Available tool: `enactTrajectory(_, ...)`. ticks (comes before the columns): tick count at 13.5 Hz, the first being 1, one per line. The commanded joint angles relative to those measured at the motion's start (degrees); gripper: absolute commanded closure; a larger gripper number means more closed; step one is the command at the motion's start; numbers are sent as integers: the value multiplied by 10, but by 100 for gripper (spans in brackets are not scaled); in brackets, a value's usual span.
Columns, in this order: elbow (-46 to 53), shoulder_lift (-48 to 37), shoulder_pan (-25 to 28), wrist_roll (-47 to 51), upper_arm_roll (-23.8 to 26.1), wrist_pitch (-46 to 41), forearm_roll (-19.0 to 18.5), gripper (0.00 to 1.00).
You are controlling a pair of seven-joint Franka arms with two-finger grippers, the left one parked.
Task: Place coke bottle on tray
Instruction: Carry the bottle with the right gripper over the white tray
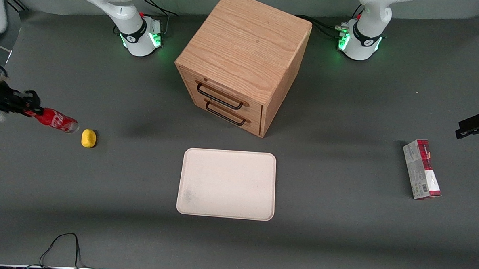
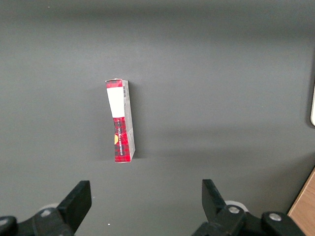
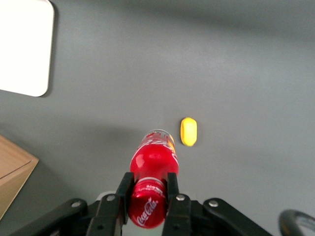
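My gripper is at the working arm's end of the table, shut on the cap end of the coke bottle. The bottle is red with white script and hangs tilted above the table, its clear base pointing toward the yellow lump. In the right wrist view the two black fingers clamp the red cap of the bottle. The cream-beige tray lies flat in front of the wooden drawer cabinet, nearer the front camera, with a faint grey smudge near one corner. A corner of the tray shows in the right wrist view.
A small yellow lump lies on the table just beside the bottle's base, also in the right wrist view. A wooden two-drawer cabinet stands mid-table. A red-and-grey carton box lies toward the parked arm's end.
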Motion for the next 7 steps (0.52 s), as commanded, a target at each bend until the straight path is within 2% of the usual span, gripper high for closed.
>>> enactTrajectory(1,110,18,-2,-20,-5,-93,7,100)
enactTrajectory(5,129,31,4,-14,5,-101,7,100)
enactTrajectory(7,197,89,12,-7,36,-99,7,100)
